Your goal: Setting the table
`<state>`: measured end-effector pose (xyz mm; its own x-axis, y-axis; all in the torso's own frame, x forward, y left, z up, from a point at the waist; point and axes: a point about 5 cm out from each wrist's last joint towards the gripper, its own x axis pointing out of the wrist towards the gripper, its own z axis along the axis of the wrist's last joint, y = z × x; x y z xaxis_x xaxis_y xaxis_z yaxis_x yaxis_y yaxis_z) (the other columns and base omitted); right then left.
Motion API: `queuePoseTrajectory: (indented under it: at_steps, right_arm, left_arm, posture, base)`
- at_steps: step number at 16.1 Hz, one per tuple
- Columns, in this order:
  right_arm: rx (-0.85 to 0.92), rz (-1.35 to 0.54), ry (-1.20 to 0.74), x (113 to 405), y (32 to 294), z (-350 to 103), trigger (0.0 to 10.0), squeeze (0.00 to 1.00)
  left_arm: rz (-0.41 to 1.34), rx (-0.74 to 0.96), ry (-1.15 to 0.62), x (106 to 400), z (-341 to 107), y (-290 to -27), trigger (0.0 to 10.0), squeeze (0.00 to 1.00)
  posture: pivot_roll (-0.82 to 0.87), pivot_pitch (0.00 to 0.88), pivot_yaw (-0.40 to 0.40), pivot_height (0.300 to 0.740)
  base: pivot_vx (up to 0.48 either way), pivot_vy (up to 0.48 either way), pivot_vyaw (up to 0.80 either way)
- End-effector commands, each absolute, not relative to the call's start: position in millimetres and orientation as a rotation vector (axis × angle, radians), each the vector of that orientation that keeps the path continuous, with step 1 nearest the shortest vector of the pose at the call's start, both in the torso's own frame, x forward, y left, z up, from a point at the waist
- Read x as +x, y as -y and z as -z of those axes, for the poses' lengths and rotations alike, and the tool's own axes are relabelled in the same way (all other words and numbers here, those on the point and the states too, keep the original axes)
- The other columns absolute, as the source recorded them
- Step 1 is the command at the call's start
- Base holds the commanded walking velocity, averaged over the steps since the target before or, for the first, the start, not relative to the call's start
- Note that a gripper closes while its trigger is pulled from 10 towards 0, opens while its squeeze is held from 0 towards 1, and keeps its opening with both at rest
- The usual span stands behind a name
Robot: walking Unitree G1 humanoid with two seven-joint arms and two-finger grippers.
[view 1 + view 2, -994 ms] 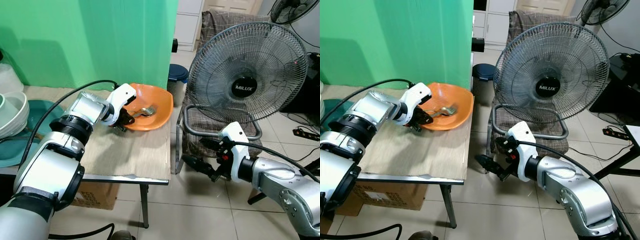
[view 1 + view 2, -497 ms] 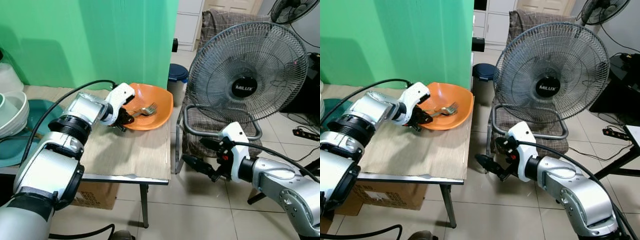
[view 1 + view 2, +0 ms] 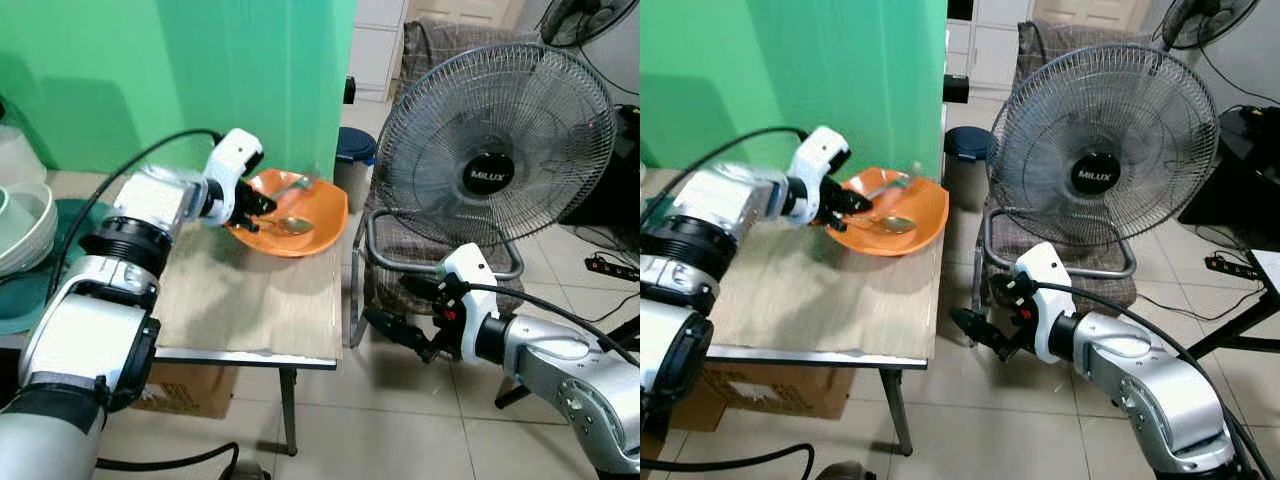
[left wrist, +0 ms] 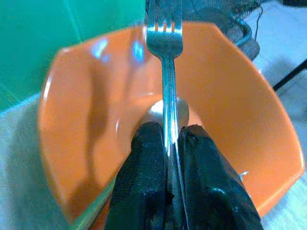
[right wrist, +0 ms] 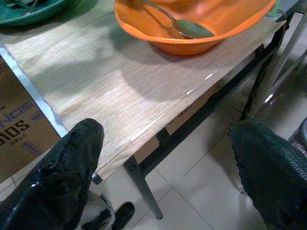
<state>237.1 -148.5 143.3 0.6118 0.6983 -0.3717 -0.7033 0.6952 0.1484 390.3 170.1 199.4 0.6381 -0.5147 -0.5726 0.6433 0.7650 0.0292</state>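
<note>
From the head, the left claw (image 3: 250, 203) was seen above the orange bowl (image 3: 310, 225) on the worktop (image 3: 260, 310), a spoon (image 3: 285, 225) inside. At the left wrist, a fork (image 4: 165, 72) was pinched over the bowl. At the right wrist, the right claw (image 5: 168, 167) was spread beside the worktop.

Small light wood-grain table (image 3: 250, 310) on thin dark metal legs.
An orange plastic bowl (image 3: 290, 210) sits on its far right corner; a teal plate (image 3: 45, 290) rests at its left end.
</note>
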Motion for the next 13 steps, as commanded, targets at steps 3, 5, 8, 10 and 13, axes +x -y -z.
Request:
queuePoseTrajectory:
  at_steps: [3, 5, 8, 10, 13]
  right_arm:
    - [-0.011, -0.784, -0.380, 237.4, 148.9, -149.0, 10.0, 0.00]
    - [0.020, -0.738, -0.306, 238.2, 147.2, -153.5, 10.0, 0.00]
    - [0.027, -0.594, -0.166, 236.2, 145.8, -160.5, 10.0, 0.00]
    - [0.076, -0.472, -0.133, 228.8, 147.9, -155.8, 10.0, 0.00]
    - [0.069, -0.360, -0.137, 225.3, 150.2, -146.2, 10.0, 0.00]
  left_arm:
    - [0.656, 0.178, -0.426, 388.7, -222.7, -173.0, 0.0, 0.00]
    - [0.651, 0.133, -0.298, 381.5, -235.2, -170.5, 0.0, 0.00]
    - [0.649, 0.173, -0.079, 352.9, -238.9, -147.9, 0.0, 0.00]
    - [0.628, 0.312, 0.041, 328.2, -218.9, -125.9, 0.0, 0.00]
    - [0.606, 0.321, 0.064, 311.7, -201.8, -114.1, 5.3, 0.00]
  posture:
    - [0.05, 0.000, -0.042, 0.740]
    - [0.06, 0.000, -0.039, 0.740]
    - [0.07, 0.000, -0.040, 0.740]
    - [0.07, 0.000, -0.042, 0.740]
    - [0.05, 0.000, -0.040, 0.740]
  base:
    - [0.000, 0.000, 0.00]
    - [0.000, 0.000, 0.00]
    - [0.000, 0.000, 0.00]
    - [0.000, 0.000, 0.00]
    - [0.000, 0.000, 0.00]
